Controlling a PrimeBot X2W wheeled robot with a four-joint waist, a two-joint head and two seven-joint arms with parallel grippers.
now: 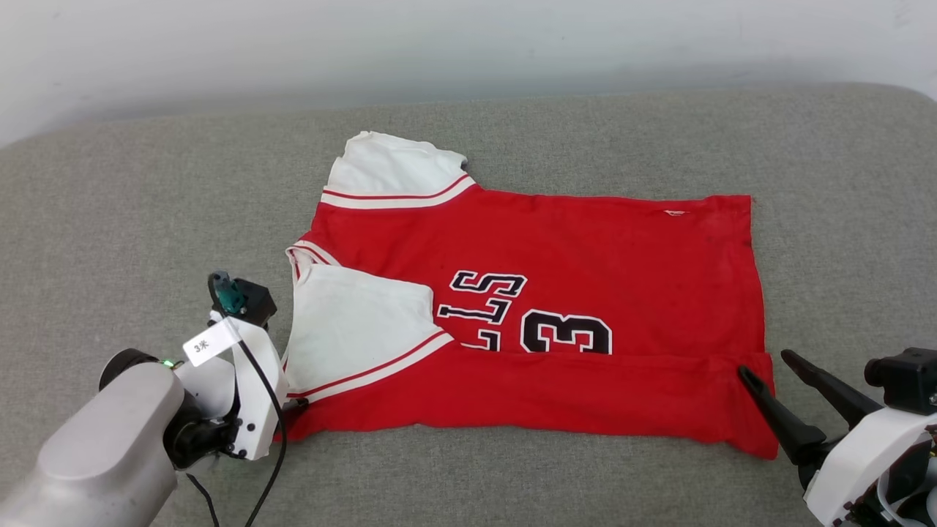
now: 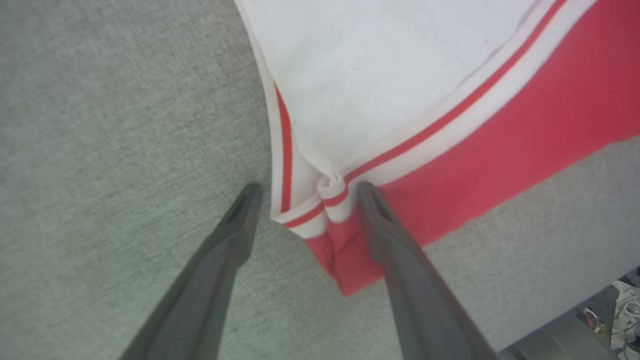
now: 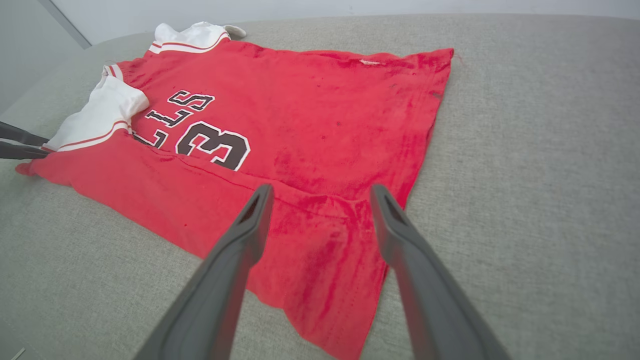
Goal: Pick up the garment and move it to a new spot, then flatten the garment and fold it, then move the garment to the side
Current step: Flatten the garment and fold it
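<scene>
The garment [image 1: 585,256], a red jersey with white sleeves and a black number 3, lies spread on the grey padded surface [image 1: 132,205]. Its near long edge is folded up over the lower lettering, and one white sleeve is folded onto the front. My left gripper [image 1: 291,413] is at the near left corner. In the left wrist view the left gripper [image 2: 308,187] stands open, its fingers astride the sleeve's striped trim on the garment [image 2: 500,150]. My right gripper [image 1: 765,362] is open at the near right corner. In the right wrist view the right gripper [image 3: 321,187] hovers over the folded edge of the garment [image 3: 325,110].
The grey surface stretches wide on all sides of the jersey, with a pale wall [image 1: 439,44] behind its far edge. The left gripper's dark fingers [image 3: 30,137] show at the left edge of the right wrist view. Robot base parts [image 2: 615,310] sit at the left wrist view's lower right.
</scene>
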